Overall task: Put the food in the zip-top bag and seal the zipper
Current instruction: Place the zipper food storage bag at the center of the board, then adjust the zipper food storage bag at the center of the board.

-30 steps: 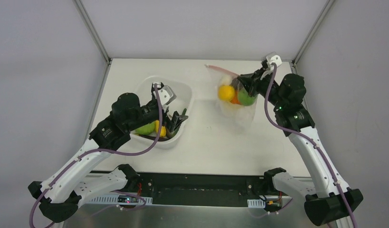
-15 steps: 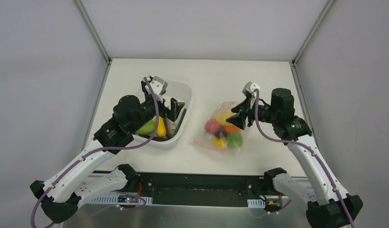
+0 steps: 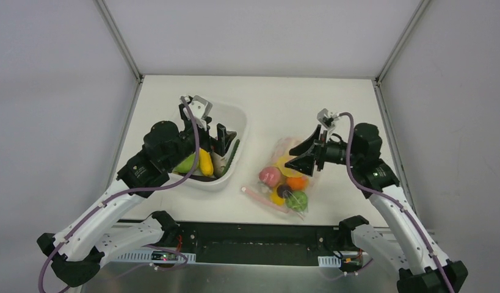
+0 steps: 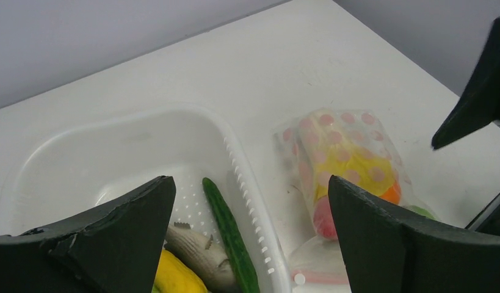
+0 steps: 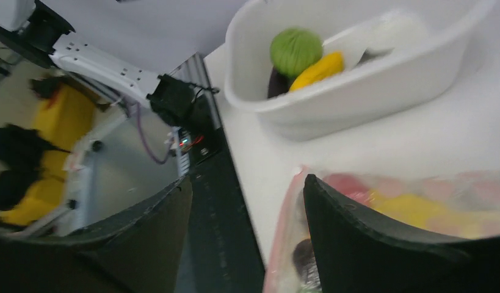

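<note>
White table (image 3: 265, 97) bears the half-filled zip-top bag (image 3: 282, 183); right gripper (image 5: 247, 181) and left gripper (image 4: 250, 183) both gape empty; next, pinch the tub's (image 3: 240, 119) cucumber (image 4: 228, 232).

Clear bag (image 4: 336, 131) with pink dots, pink-red zipper (image 3: 259, 198). White tub (image 3: 238, 116), white table (image 3: 284, 97). Tub food (image 3: 205, 162): yellow, green, cream.

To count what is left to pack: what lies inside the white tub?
The tub holds a green cucumber, a cream piece, a yellow piece and a green ball; the left arm covers the rest.
</note>
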`<state>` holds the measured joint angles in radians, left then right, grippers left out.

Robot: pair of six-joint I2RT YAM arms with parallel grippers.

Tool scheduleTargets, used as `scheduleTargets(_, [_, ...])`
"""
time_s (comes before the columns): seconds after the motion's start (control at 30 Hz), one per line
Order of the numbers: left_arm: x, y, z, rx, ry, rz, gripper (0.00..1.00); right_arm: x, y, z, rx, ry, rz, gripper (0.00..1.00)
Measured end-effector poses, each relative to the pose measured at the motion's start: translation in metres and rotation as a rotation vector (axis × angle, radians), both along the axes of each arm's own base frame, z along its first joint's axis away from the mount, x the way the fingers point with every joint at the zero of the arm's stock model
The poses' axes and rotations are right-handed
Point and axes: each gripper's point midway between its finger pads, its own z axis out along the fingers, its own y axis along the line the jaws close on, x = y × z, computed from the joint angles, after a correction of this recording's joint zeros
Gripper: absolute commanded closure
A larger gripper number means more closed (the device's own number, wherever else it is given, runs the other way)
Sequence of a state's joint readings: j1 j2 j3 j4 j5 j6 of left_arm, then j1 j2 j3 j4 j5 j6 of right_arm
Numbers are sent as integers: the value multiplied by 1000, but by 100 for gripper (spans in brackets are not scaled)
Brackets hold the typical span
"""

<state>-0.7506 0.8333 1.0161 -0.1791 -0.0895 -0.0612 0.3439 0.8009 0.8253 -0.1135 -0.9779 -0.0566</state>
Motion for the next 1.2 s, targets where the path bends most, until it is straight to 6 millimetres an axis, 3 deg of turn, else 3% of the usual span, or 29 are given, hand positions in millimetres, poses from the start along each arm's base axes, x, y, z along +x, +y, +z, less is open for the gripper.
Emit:
scheduleTargets(0.07, [-2,1,0,0,16,1,1,-5,8,-23,5,168,10,30])
scheduleTargets(0.13, [-3,2,-1,-10,35,5,1,-19,20,-59,-39,345,22,28])
scheduleTargets(0.23, [-4,1,-8,-35,75,11,1,-63,36,-102,-140,506,107,27])
scheduleTargets(0.33, [-5,-2,-18,-43,119,11,1,-110,47,-115,-223,541,235,22])
scheduleTargets(0.43, [-4,-4,-28,-31,155,15,1,-129,53,-120,-270,522,282,23])
scheduleTargets(0.6, [-2,0,-33,-29,175,48,1,-105,65,-158,-432,572,151,29])
scheduleTargets(0.73, [-1,7,-33,-34,180,87,1,-79,59,-204,-581,590,-21,23])
scheduleTargets(0.83, [-2,16,-35,-24,185,120,1,-54,51,-215,-629,515,-166,18])
scheduleTargets(0.93, [-4,28,-40,-14,185,167,1,-23,40,-211,-638,414,-322,17])
scheduleTargets(1.0, [-5,37,-44,-10,184,201,1,-12,35,-202,-620,364,-361,17])
scheduleTargets(1.1, [-5,49,-48,-10,181,252,1,-9,36,-181,-551,314,-354,17])
scheduleTargets(1.2, [-5,57,-50,-5,185,288,1,-12,43,-146,-418,261,-324,17])
